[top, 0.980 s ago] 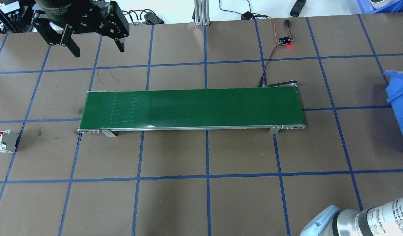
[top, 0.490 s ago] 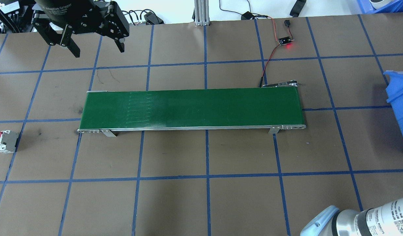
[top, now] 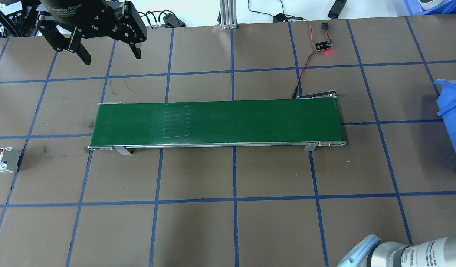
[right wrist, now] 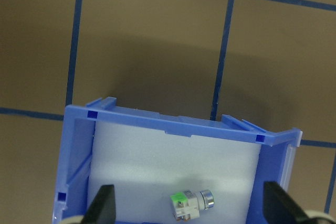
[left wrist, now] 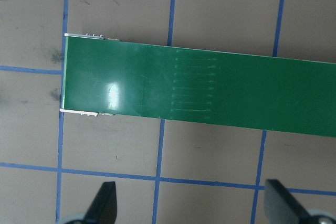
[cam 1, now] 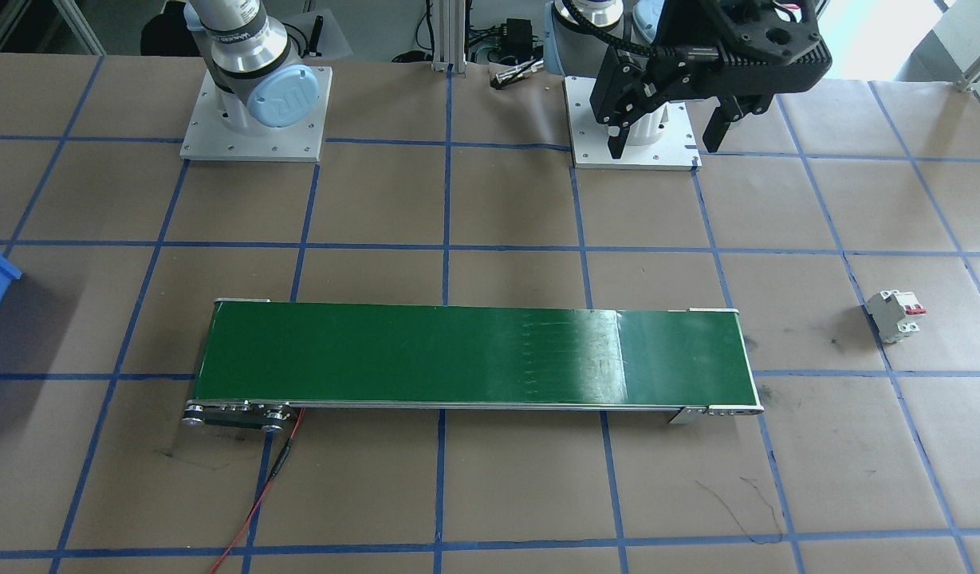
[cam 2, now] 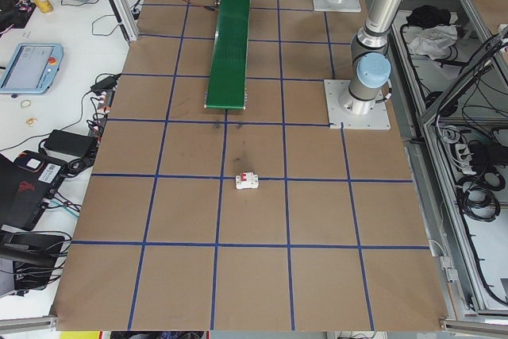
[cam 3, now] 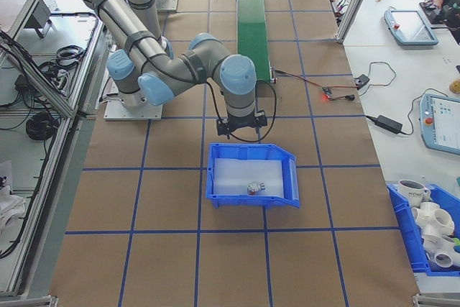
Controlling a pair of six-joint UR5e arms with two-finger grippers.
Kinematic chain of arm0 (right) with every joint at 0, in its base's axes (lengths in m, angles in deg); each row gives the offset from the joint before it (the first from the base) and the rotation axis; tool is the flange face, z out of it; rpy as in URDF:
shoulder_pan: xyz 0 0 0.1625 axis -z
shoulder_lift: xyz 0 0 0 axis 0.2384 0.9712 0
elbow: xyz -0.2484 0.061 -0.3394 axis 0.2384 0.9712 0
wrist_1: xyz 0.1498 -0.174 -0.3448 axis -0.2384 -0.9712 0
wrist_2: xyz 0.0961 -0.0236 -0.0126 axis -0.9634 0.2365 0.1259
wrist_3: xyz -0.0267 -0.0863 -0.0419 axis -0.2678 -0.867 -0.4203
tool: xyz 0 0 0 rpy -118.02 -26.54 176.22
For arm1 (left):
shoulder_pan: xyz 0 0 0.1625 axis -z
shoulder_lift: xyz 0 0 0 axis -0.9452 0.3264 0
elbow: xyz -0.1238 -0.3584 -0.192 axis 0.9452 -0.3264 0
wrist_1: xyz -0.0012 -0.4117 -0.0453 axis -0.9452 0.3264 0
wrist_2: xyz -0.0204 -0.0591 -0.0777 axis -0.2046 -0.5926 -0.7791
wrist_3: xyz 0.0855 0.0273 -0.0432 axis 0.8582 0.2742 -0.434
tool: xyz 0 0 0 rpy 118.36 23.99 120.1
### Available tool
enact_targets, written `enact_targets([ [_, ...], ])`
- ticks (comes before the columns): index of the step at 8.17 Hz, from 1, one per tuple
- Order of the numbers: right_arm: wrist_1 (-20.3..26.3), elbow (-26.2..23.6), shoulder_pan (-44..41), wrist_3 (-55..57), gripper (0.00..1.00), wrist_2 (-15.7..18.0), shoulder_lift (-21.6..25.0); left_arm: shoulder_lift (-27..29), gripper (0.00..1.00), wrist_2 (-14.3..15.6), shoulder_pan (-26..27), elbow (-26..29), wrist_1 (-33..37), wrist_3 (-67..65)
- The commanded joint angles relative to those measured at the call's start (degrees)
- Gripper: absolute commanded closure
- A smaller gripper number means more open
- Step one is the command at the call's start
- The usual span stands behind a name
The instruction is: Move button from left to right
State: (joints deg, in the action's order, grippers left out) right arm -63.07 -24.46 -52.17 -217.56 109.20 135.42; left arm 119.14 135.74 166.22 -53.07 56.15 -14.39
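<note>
Button (right wrist: 190,203), green patch on whitish body with a metallic round end, lies on its side in the bin (right wrist: 79,150), between the right gripper's (right wrist: 190,209) spread fingers. Left gripper (top: 107,53) likewise spread.

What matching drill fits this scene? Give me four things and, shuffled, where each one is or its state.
Things:
1. button
2. circuit breaker
3. left hand
4. conveyor belt

Places or states:
A. open, above the table, holding nothing
B. mid-table, nothing on it
C. inside the blue bin
D. on the table, past the belt's left end

Pairs: 1-C, 2-D, 3-A, 4-B
</note>
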Motion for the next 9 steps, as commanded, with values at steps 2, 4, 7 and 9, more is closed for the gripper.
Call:
enact_targets([
  [2, 5.23, 0.09, -15.01, 32.99, 0.0, 7.35, 8.97, 0.0, 0.0, 0.0, 0.0, 0.0, -0.01, -0.09],
  [4, 8.05, 0.1, -24.5, 51.87, 0.0, 6.83, 11.35, 0.0, 0.0, 0.0, 0.0, 0.0, -0.01, -0.09],
  [7, 8.76, 0.01, -41.28, 86.12, 0.0, 7.18, 10.93, 0.0, 0.0, 0.0, 0.0, 0.0, 0.08, 0.0],
  [9, 8.86, 0.01, -49.65, 111.52, 0.0, 7.01, 10.93, 0.0, 0.0, 0.0, 0.0, 0.0, 0.08, -0.09],
])
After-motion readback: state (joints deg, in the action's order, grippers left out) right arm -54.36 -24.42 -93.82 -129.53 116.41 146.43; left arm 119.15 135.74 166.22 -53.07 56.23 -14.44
